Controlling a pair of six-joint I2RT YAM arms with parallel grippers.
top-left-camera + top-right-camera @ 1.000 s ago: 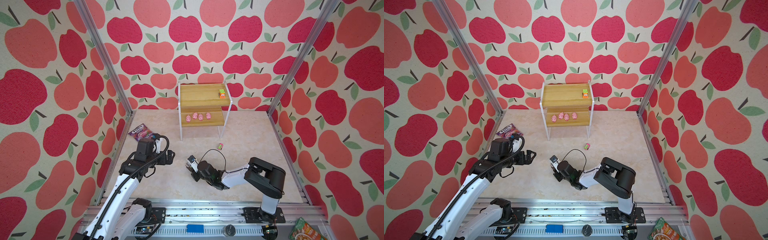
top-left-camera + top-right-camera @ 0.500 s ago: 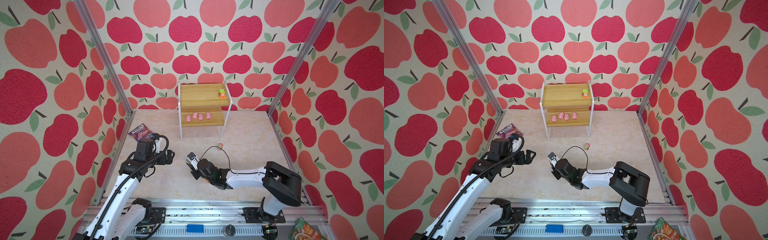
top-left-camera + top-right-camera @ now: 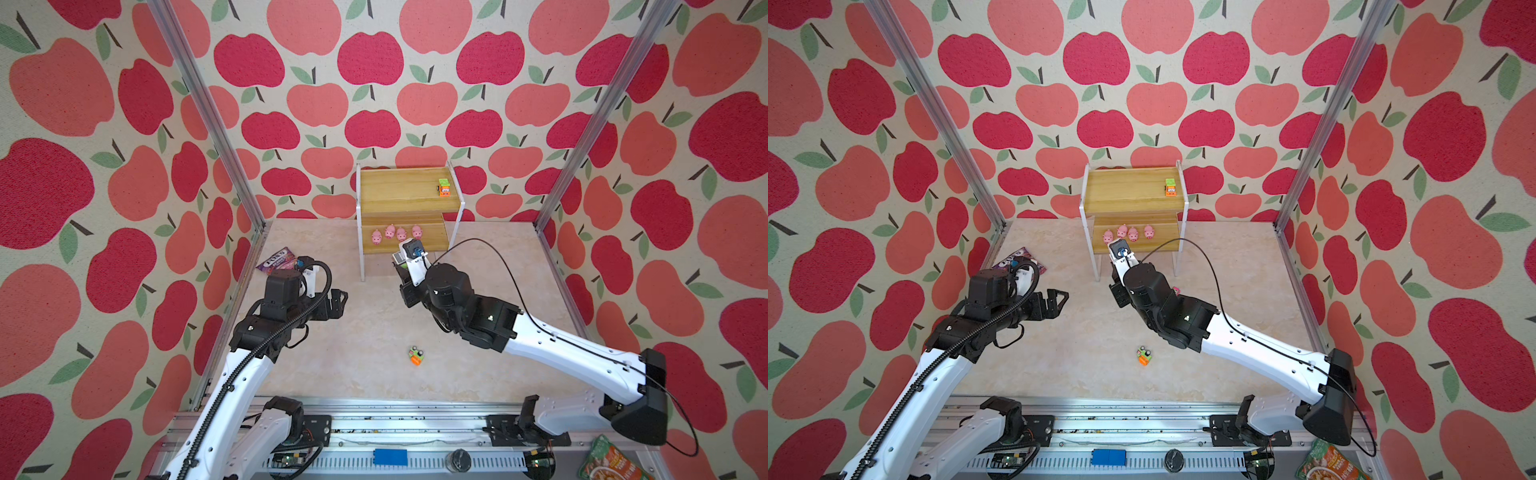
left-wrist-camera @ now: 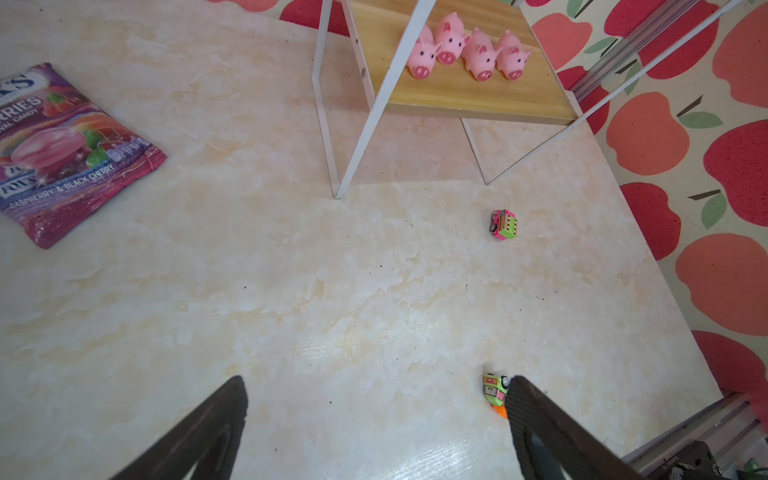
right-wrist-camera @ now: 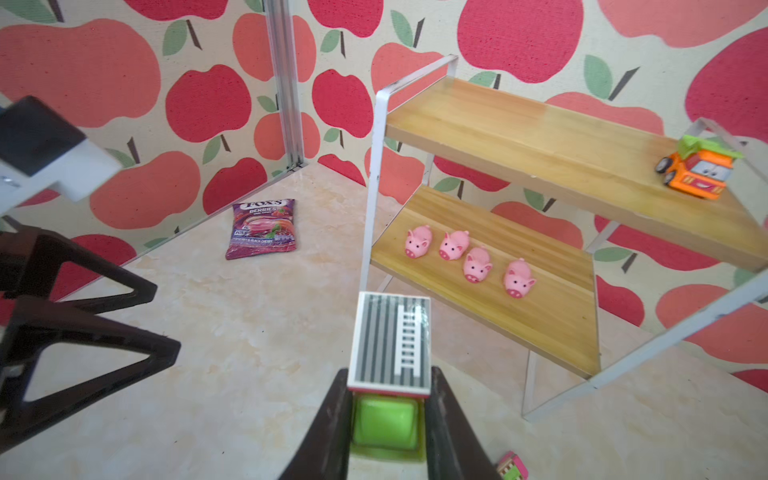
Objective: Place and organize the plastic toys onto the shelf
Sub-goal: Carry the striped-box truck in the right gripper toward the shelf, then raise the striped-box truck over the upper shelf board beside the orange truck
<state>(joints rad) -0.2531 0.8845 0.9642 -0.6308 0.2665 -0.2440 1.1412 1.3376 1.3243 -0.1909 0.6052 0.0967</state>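
Green toy vehicle (image 5: 386, 422) is pinched by right gripper (image 5: 390, 384) before shelf (image 5: 498, 137); left gripper (image 4: 374, 386) is spread wide, nothing gripped.

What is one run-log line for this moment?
left end effector: open | right end effector: shut on ladder truck | shelf: four pigs, orange truck | table: green car, pink car

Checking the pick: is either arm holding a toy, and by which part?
Right jaws pinch a toy vehicle by the sides of its green cab, striped ladder roof jutting forward. Left jaws: nothing.
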